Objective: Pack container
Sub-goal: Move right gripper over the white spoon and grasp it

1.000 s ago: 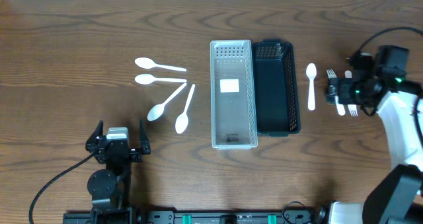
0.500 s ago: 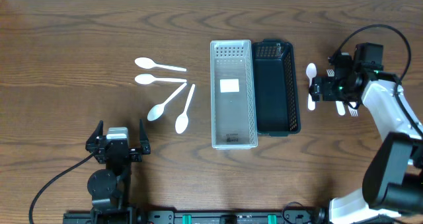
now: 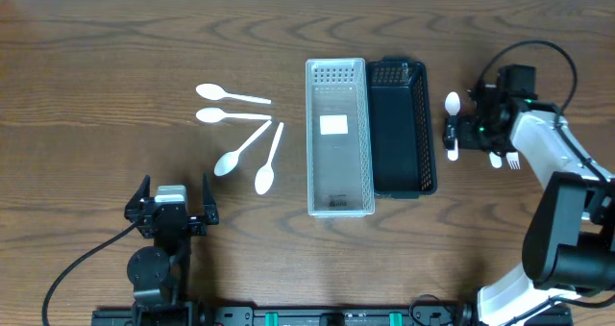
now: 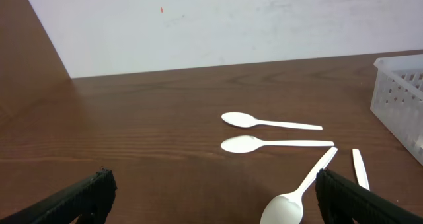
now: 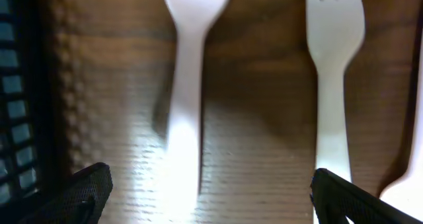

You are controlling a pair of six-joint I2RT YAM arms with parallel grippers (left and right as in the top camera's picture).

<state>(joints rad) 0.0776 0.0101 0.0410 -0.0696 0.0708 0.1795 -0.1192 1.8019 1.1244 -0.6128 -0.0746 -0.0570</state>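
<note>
Four white plastic spoons (image 3: 233, 97) are lying fanned out on the left part of the wooden surface (image 3: 96, 76) in the overhead view, handles converging toward the right, well apart from the clear perforated container (image 3: 339, 187). That container is sitting at the middle with a white label on its floor, and the black container (image 3: 402, 163) is standing touching its right side. Just right of the black container a lone spoon (image 3: 452, 102) is lying with its bowl away from the robot, and the right claw (image 3: 455, 134) is hovering over its handle; a white fork (image 3: 513, 159) is peeking out beyond that arm. The left claw (image 3: 175, 182) is sitting near the front left, spread and holding nothing. From the left wrist view, the left claw (image 4: 211, 197) is showing its fingers (image 4: 79, 194) wide apart at the bottom corners, with the white plastic spoons (image 4: 264, 123) lying ahead on the surface (image 4: 132, 131) and a corner of the clear perforated container (image 4: 403, 98) showing at the right edge. From the right wrist view, the right claw (image 5: 211, 191) is spread wide and gripping nothing, its fingers (image 5: 79, 191) sitting low at both corners. The lone spoon (image 5: 192, 85) is lying between them, nearer the left one, just beside the black container (image 5: 16, 98). The white fork (image 5: 334, 72) is lying parallel to the spoon, near the right finger, and part of another white utensil (image 5: 410, 184) is showing at the right edge.
</note>
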